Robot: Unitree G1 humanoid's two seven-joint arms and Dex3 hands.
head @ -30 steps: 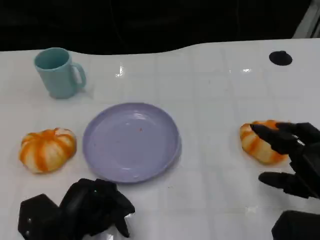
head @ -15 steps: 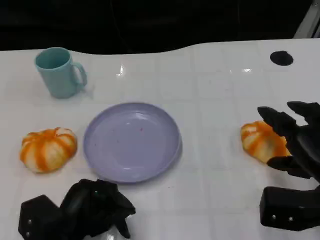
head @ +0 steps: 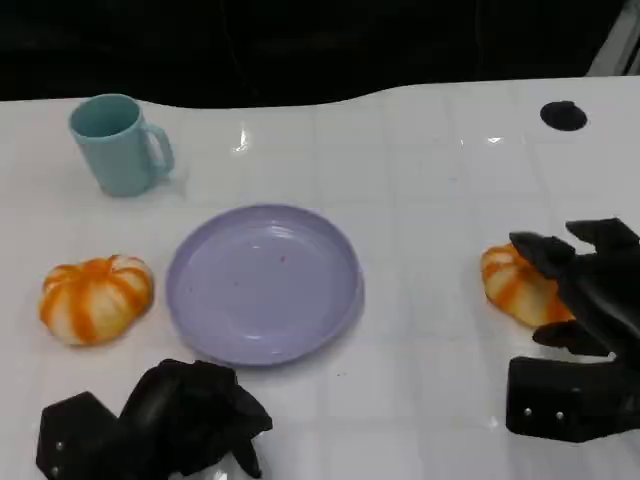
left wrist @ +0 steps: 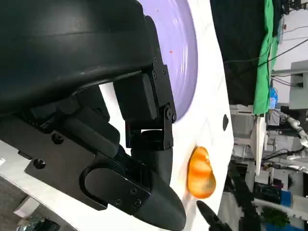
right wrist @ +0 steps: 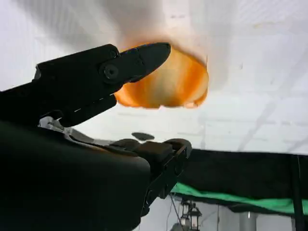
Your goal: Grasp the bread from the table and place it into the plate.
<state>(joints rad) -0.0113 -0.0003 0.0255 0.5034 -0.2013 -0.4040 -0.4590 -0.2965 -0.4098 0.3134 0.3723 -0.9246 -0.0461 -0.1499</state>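
An orange-and-white striped bread lies on the white table at the right. My right hand reaches over it from the near right, fingers spread above its top and thumb near its front side; I see no firm grip. The empty lilac plate stands at the table's middle, well left of that bread. A second striped bread lies left of the plate. My left hand rests near the front edge with fingers curled in, holding nothing.
A light blue mug stands at the back left. A black round mark sits at the back right. The table's far edge runs along the dark background.
My right hand has moved forward and lowered its fingers around the right bread. The bread, the plate and my left hand have stayed in place.
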